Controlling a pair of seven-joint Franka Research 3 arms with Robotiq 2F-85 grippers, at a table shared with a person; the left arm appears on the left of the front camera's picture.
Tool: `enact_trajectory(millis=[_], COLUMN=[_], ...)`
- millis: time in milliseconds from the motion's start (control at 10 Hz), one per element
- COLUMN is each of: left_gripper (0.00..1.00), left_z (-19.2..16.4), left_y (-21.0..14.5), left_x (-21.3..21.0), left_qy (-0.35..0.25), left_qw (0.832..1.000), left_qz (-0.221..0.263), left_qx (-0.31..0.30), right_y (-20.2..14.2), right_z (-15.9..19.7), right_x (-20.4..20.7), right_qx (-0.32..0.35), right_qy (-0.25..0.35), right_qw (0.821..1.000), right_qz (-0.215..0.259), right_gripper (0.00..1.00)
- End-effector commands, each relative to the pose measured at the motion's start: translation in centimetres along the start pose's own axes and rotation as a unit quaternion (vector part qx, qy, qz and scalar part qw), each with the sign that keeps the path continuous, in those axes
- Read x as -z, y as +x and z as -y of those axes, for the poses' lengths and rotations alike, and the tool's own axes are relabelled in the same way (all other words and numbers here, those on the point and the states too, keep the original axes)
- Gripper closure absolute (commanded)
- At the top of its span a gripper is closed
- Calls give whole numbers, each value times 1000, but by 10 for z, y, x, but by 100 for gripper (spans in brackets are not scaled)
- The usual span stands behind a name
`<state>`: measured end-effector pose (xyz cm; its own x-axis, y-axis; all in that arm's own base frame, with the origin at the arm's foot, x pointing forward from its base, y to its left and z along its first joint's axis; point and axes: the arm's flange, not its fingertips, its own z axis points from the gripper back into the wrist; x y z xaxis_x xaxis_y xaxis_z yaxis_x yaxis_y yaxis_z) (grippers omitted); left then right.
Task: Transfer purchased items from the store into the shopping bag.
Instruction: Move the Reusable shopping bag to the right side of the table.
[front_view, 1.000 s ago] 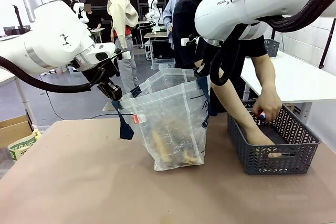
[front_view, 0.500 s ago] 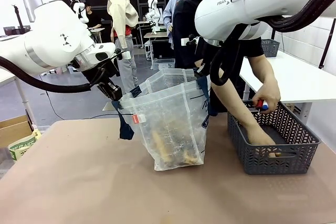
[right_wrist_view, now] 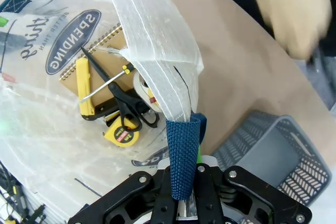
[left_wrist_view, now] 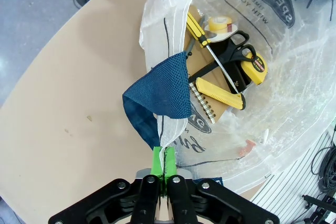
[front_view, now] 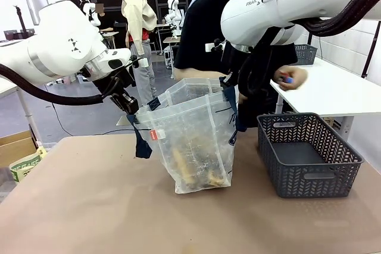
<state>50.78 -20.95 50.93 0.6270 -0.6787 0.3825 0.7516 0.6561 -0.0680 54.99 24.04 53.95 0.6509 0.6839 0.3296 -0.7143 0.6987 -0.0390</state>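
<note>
The shopping bag [front_view: 193, 141] stands open on the table, clear plastic with navy handles. My left gripper [front_view: 128, 105] is shut on its left rim; in the left wrist view the green pads [left_wrist_view: 164, 162] pinch the plastic just under the navy handle [left_wrist_view: 163, 90]. My right gripper [front_view: 230, 90] is shut on the right rim, its jaws partly hidden by the handle [right_wrist_view: 184, 166]. Inside the bag lie purchased items: scissors [left_wrist_view: 236, 56], a tape measure [left_wrist_view: 257, 66], a notebook [right_wrist_view: 86, 66]. The store, a grey basket [front_view: 306, 162], stands at the right with a bare floor. The person's hand [front_view: 290, 78] holds a small blue item above it.
The person stands at the far side, behind the bag and the basket. A white table [front_view: 339, 87] lies beyond the basket at the right. A cardboard box [front_view: 18, 147] sits on the floor at the left. The brown tabletop [front_view: 89, 206] in front of the bag is bare.
The person's hands have left the basket; one rose with a small blue item and moved left toward the bag. Both arms and the bag have stayed put.
</note>
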Motion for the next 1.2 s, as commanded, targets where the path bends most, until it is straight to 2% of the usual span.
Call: enact_trajectory(millis=[0, 1100], left_gripper=[100, 100], left_z=[-1, -1], left_y=[-1, -1], left_x=[-1, -1], left_qy=[0, 0], left_qw=[1000, 1000], left_qz=[0, 0], left_qx=[-3, -3], right_y=[0, 0], right_z=[1, 1], right_x=[-2, -2], right_qx=[2, 2], right_qy=[-1, -1], right_qw=[1000, 1000], right_qz=[2, 2], right_gripper=[100, 100])
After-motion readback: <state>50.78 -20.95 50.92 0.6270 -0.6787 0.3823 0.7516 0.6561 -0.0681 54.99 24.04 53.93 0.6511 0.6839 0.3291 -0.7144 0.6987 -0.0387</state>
